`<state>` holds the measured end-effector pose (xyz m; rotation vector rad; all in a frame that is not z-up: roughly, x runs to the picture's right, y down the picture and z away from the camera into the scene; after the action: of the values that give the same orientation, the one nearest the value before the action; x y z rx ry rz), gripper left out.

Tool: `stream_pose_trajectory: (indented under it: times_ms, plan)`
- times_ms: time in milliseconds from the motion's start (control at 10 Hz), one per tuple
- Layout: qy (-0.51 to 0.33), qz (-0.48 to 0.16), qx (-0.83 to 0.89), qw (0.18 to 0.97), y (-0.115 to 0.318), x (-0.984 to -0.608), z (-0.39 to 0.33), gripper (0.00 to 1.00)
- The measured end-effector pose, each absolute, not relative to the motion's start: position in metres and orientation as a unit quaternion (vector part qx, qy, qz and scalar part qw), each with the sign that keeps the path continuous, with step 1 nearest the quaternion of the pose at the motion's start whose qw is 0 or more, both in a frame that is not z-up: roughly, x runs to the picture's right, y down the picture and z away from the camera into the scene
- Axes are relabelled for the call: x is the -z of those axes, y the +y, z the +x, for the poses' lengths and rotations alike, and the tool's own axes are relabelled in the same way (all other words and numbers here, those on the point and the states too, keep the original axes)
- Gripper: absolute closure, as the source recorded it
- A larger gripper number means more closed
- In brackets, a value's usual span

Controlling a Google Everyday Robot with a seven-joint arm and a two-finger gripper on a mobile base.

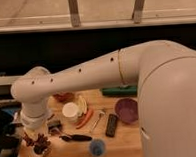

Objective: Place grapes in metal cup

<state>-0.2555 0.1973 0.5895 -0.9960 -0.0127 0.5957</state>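
The grapes (pixel 40 143), a dark red knobbly bunch, hang over the front left of the wooden table (pixel 125 141), right at the spot of the metal cup (pixel 44 152). Only a bit of the cup's grey rim shows under them. My gripper (pixel 38 135) hangs from the white wrist directly above the grapes and holds them. The grapes are still held above the cup.
A white cup (pixel 71 110), an orange carrot (pixel 85 119), a spoon (pixel 97 121) and a black remote (pixel 111 125) lie mid-table. A blue cup (pixel 97 147) stands at the front, a purple bowl (pixel 126 110) at the right, a green tray (pixel 120 91) and an orange fruit (pixel 64 97) at the back.
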Motion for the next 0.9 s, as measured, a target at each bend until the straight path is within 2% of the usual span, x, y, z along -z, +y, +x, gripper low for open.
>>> stream_pose_trajectory:
  times_ms: [400,900]
  plan:
    - [0.018,-0.506,-0.297,0.81,0.236,-0.608,-0.247,1.0]
    - [0.022,-0.498,-0.305,0.812,0.233,-0.622,-0.245,1.0]
